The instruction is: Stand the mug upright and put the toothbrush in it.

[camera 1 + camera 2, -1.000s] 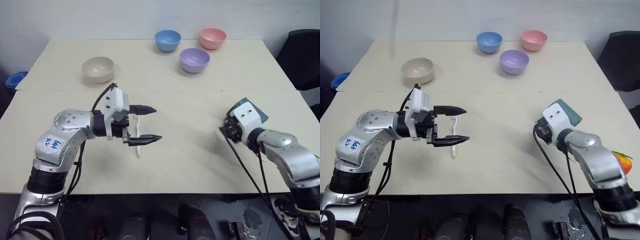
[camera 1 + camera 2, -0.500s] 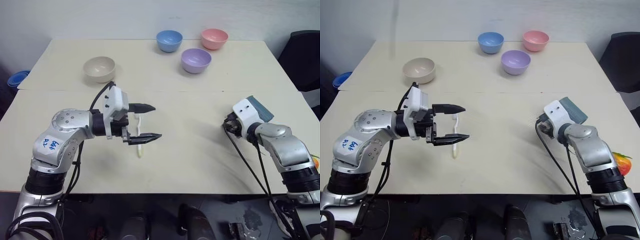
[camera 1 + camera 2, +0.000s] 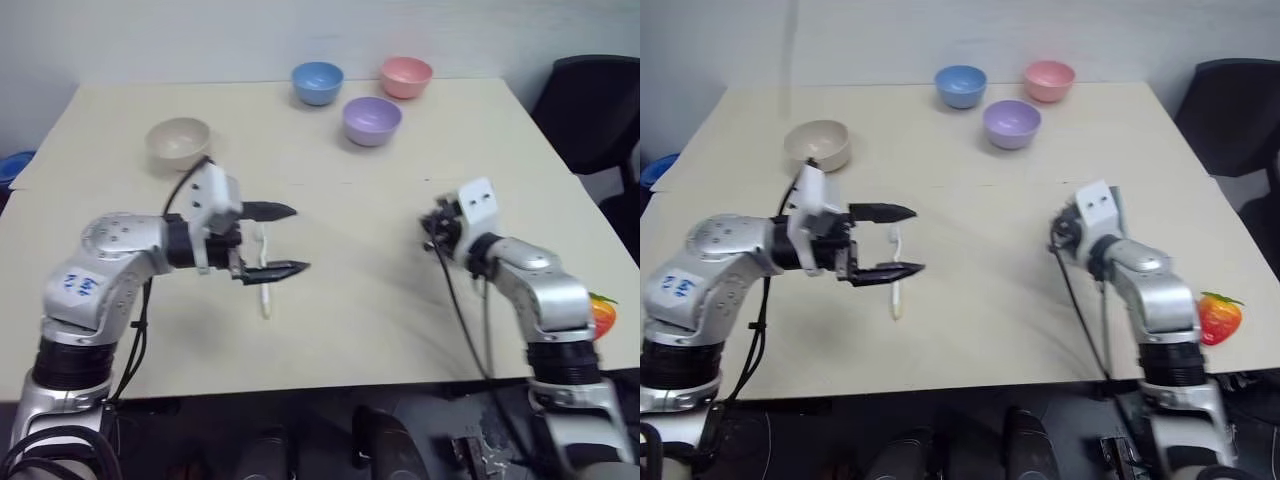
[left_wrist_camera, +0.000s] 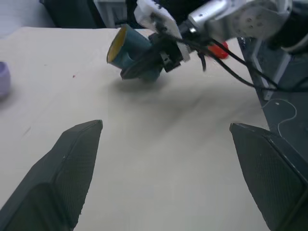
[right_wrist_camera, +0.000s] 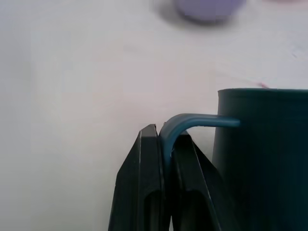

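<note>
Here, gripping the mug point(image 4: 131, 52) with the right gripper point(image 5: 164, 140), both black fingers point(image 5: 147, 183) pinched shut on the thin curved handle, just beside the ribbed slate-blue wall. Seen from the left wrist as tipped over, yellowish-olive mouth turned sideways, with a soft shadow on the table point(image 3: 400, 330) beneath; cannot tell whether resting on the top or just clear of it. Placed toward the table's right edge, about midway between its near and far edges, mostly hidden behind the white wrist housing in the head views. Over on the left half, hovering with the left gripper point(image 3: 300, 240) spread wide, jaws level and pointing toward the right edge, holding nothing. Lying flat just under and beside those fingertips, the slim white toothbrush point(image 3: 266, 300), running from far to near, one end poking out toward the near edge, well apart from the mug. Set along the far side: a beige bowl point(image 3: 178, 143) near the far left corner, then a light blue bowl point(image 3: 317, 82), a lilac bowl point(image 3: 372, 120) and a pink bowl point(image 3: 405, 75) clustered close to the far edge, right of its middle. On the table, near its near right corner, a red and orange strawberry-shaped thing point(image 3: 1218, 315); beyond the far right corner, a black chair point(image 3: 590, 100).
</note>
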Controlling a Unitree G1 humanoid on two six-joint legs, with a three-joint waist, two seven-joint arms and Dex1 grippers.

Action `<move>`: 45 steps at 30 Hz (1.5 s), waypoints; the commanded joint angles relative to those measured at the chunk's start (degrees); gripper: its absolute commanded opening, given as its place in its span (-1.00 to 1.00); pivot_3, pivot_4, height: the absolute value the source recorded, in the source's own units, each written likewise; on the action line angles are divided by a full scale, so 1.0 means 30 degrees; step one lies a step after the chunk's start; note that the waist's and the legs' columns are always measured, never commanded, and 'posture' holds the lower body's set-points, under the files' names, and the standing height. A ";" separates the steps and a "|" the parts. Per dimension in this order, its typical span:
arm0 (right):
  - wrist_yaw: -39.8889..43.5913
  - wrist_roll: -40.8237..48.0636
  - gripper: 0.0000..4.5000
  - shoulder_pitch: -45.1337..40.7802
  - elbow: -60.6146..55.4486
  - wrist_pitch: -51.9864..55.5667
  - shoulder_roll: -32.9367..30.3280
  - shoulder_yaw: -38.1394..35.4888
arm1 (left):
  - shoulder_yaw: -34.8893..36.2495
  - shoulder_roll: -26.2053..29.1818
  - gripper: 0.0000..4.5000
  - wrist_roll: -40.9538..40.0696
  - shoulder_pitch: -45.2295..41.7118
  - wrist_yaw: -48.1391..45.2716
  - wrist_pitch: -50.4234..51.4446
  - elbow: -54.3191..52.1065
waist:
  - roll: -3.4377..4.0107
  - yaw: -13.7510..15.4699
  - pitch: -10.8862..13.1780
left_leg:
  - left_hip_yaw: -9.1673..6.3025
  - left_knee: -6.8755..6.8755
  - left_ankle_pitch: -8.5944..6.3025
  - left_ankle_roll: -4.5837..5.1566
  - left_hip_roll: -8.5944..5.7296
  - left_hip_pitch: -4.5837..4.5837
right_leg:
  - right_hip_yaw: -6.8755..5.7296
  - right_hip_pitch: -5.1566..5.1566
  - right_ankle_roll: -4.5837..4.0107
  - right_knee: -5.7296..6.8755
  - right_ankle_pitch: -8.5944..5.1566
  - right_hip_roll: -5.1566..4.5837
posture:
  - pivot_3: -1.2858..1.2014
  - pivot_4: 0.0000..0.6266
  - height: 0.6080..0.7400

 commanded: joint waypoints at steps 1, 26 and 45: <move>0.0515 0.0748 -0.99 -0.1243 0.1092 -0.3552 0.3612 0.1265 | 0.3558 0.1458 1.00 -0.0592 0.1848 0.0953 0.0955 -0.0381 | 0.0016 -0.0101 0.0008 | -0.0006 -0.0009 -0.0005 -0.0019 0.0003 0.0003 | -0.0003 -0.0014 -0.0023 0.0018 -0.0014 0.0003 | 0.03 -0.52 1.00; 0.5440 -0.1527 0.21 0.3008 0.4992 -1.3350 0.4699 0.4206 | 0.4990 0.2037 1.00 -0.2047 0.4957 0.4965 0.4053 -0.2653 | 0.0045 0.0028 0.0024 | -0.0121 -0.0010 -0.0033 -0.0057 -0.0039 0.0023 | 0.0105 0.0007 -0.0078 0.0048 -0.0045 -0.0024 | 0.03 -0.52 1.00; 0.5624 1.5230 0.90 0.6774 -1.4421 0.3406 -1.0024 -0.7653 | 0.3523 -0.4595 1.00 -0.4449 -0.2379 1.8893 1.8556 0.0921 | -0.0082 0.0996 0.0019 | -0.0115 0.0013 -0.0043 -0.0029 -0.0045 0.0033 | 0.0135 0.0037 -0.0041 0.0034 -0.0026 -0.0055 | 0.03 -0.52 1.00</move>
